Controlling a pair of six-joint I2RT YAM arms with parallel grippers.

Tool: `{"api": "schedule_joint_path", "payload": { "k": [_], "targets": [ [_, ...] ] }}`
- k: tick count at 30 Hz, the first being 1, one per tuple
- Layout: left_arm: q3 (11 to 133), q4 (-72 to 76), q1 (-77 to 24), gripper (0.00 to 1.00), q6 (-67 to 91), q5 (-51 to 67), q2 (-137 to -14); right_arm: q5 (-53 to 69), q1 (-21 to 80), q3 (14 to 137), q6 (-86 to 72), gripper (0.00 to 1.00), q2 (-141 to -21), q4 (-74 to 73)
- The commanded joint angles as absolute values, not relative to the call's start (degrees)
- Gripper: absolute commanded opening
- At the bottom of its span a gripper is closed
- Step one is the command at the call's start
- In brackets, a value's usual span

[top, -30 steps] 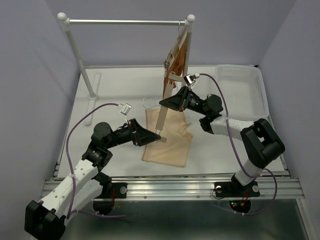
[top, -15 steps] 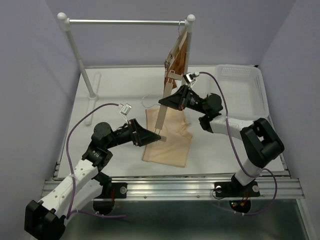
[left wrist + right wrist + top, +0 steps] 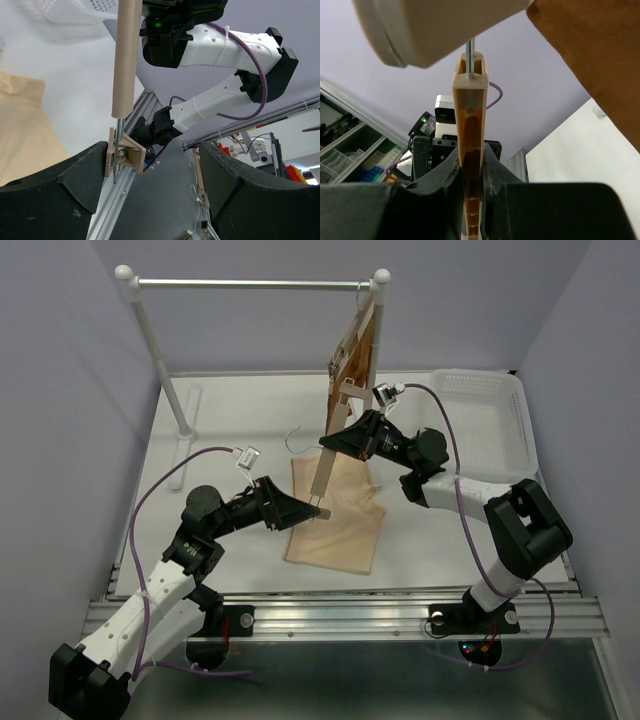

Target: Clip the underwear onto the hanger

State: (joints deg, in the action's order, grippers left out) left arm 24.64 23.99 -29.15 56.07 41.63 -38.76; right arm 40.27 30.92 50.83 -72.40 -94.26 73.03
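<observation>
The underwear [image 3: 338, 525], pale beige, lies flat on the white table. My right gripper [image 3: 332, 443] is shut on the upper part of the hanger [image 3: 325, 472], a slim wooden bar held steeply tilted over the cloth, its thin hook [image 3: 292, 440] pointing left. In the right wrist view the bar [image 3: 470, 130] is pinched between both fingers [image 3: 440, 180]. My left gripper [image 3: 308, 512] stands open around the bar's lower end. In the left wrist view the lower clip [image 3: 124, 157] sits just beside my left finger [image 3: 80, 170], with a wide gap to the other finger.
A white rack [image 3: 250, 284] spans the back; a second wooden hanger with rust-brown cloth [image 3: 355, 350] hangs at its right end, close above my right gripper. A white basket [image 3: 480, 415] stands at the right. The table's metal front rail [image 3: 350, 615] runs below.
My left gripper's jaws have narrowed a little around the lower clip. The right gripper has shifted slightly up and back with the hanger.
</observation>
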Motion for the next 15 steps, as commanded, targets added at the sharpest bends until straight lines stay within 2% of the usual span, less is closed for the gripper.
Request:
{"api": "schedule_joint_path", "payload": {
  "k": [1, 11, 15],
  "targets": [
    [24.9, 28.0, -29.5, 0.83, 56.3, 43.6, -37.5, 35.9, 30.4, 49.6, -66.6, 0.01, -91.9, 81.4],
    [25.1, 25.1, -29.5, 0.83, 54.1, 42.1, -37.4, 36.6, 30.4, 50.6, -67.1, 0.01, -90.9, 74.5],
    [26.5, 21.8, -29.5, 0.83, 51.3, 41.5, -37.8, 37.4, 30.4, 52.9, -66.0, 0.01, -90.3, 65.8]
  ]
}}
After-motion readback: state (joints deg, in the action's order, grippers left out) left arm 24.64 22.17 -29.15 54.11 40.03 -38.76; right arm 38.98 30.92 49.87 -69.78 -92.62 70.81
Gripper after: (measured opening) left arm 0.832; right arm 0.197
